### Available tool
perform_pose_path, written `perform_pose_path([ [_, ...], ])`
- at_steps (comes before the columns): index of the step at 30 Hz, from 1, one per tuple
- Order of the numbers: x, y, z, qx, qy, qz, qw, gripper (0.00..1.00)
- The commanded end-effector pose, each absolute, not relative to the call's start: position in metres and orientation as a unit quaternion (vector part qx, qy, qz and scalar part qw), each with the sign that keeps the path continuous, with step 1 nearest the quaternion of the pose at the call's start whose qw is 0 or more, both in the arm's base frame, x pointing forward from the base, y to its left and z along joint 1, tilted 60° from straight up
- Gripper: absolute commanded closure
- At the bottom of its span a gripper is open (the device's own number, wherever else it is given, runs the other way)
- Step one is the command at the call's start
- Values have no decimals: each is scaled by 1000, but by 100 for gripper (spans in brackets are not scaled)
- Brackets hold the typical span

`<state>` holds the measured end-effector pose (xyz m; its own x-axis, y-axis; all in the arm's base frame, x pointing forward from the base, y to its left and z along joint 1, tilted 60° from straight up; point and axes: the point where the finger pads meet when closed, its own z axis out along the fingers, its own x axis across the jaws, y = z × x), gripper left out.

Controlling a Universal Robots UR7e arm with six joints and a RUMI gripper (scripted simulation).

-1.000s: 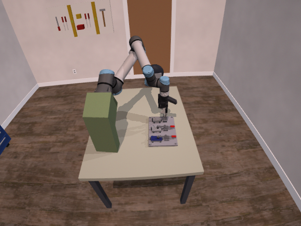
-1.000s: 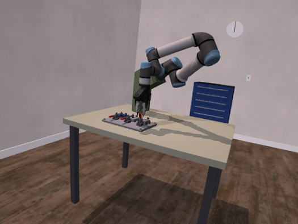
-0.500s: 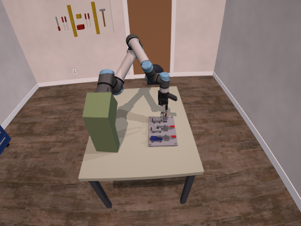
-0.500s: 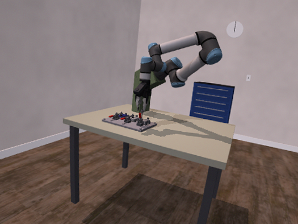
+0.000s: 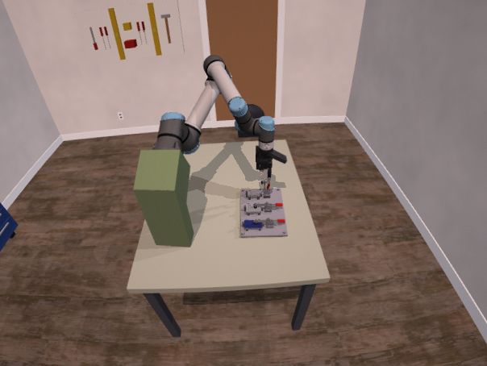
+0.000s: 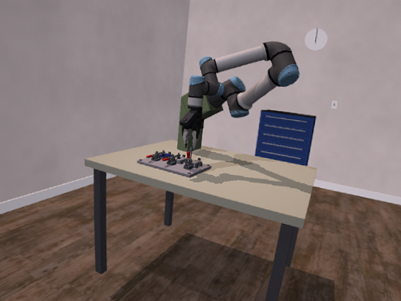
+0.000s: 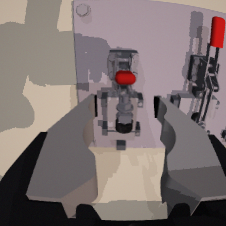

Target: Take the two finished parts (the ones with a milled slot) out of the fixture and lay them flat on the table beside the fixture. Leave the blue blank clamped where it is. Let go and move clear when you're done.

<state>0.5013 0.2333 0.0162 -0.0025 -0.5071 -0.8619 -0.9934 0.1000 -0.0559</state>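
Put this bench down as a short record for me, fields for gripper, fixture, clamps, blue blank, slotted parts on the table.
gripper: open above the fixture's end clamp, holding nothing
fixture: flat plate on the table
end clamp handle: red, standing up
other two handles: red, lying down
blue blank: in the fixture, under its clamp
slotted parts on table: none seen
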Motion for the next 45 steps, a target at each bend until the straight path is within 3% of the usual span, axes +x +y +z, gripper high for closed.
perform_pose_path([
  [1, 502, 233, 16, -592, 634, 315, 385, 72],
  [9, 502, 233, 16, -592, 634, 315, 385, 72],
  [10, 502, 233, 16, -592, 634, 315, 385, 41],
  [45, 500, 244, 10, -592, 634, 315, 385, 41],
])
